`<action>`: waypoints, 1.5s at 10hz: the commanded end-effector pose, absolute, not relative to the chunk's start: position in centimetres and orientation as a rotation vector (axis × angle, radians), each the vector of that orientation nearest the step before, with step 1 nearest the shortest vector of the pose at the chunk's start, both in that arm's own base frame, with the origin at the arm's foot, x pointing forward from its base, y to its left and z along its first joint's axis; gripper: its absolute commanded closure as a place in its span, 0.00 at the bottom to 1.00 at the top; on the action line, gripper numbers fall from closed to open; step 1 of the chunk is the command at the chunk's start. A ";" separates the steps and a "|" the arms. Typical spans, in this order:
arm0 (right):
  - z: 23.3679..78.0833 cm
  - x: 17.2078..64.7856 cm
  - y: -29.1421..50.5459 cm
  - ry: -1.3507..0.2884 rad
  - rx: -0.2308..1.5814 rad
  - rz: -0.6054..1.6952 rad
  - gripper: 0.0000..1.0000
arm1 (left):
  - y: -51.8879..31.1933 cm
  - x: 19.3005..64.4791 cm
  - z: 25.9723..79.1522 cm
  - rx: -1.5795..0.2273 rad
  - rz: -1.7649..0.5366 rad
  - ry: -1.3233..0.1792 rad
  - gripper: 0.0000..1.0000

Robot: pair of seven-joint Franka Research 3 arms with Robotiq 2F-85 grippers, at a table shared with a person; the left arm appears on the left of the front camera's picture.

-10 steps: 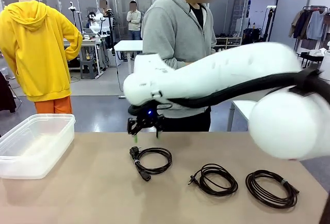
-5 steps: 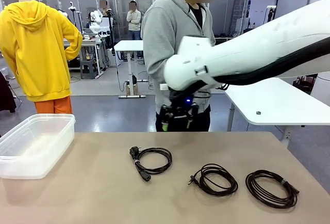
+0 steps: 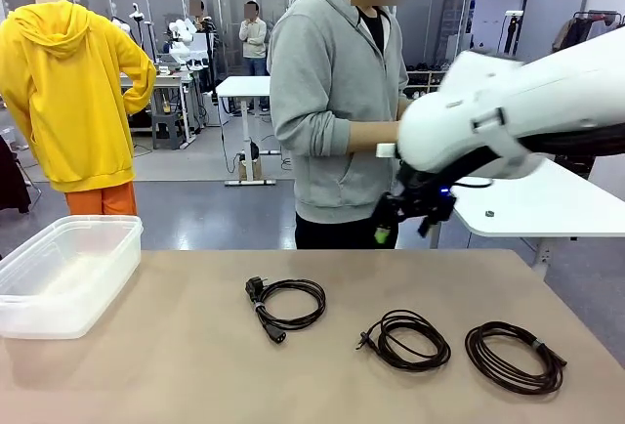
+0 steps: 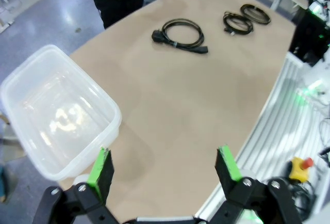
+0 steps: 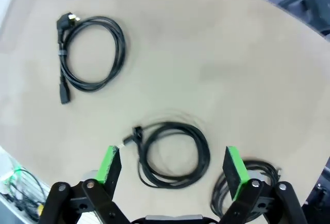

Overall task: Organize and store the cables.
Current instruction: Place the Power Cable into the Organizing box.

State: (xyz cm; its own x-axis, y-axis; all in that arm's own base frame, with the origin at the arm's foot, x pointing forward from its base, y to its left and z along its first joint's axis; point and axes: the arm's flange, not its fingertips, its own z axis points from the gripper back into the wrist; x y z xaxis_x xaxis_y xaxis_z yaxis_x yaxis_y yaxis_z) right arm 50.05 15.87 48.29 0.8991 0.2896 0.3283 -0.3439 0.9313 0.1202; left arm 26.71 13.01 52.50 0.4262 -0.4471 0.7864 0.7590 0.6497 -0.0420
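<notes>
Three black cables lie coiled in a row on the tan table (image 3: 166, 365): the left cable (image 3: 286, 307), the middle cable (image 3: 408, 338) and the right cable (image 3: 513, 356). My right gripper (image 3: 402, 229) hangs open high above the table's far edge, over the middle cable and apart from it. In the right wrist view the right gripper (image 5: 171, 164) frames the middle cable (image 5: 172, 154) far below, with the left cable (image 5: 90, 53) and the right cable (image 5: 247, 188) beside it. My left gripper (image 4: 164, 164) is open and holds nothing, high over the table's left part.
A clear plastic bin (image 3: 59, 312) with nothing in it stands at the table's left end, seen also as the bin (image 4: 111, 111) below the left gripper. A person in a grey hoodie (image 3: 332, 102) stands at the far edge, behind the right arm.
My right arm has swung from just above the left cable to the right and upward, still open. The cables and bin have not moved.
</notes>
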 end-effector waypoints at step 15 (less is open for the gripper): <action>49.1 36.6 -2.0 -0.558 0.168 0.403 0.00 | 13.1 26.7 52.6 -0.442 -0.803 -0.839 0.00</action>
State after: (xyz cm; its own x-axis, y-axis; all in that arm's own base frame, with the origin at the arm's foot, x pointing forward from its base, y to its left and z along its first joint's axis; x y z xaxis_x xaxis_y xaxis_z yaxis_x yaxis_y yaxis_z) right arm 36.53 -2.17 48.95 0.7767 0.3238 0.5403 -0.4184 0.9064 0.0583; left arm 26.69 13.00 52.51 0.4266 -0.4471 0.7862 0.7587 0.6501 -0.0419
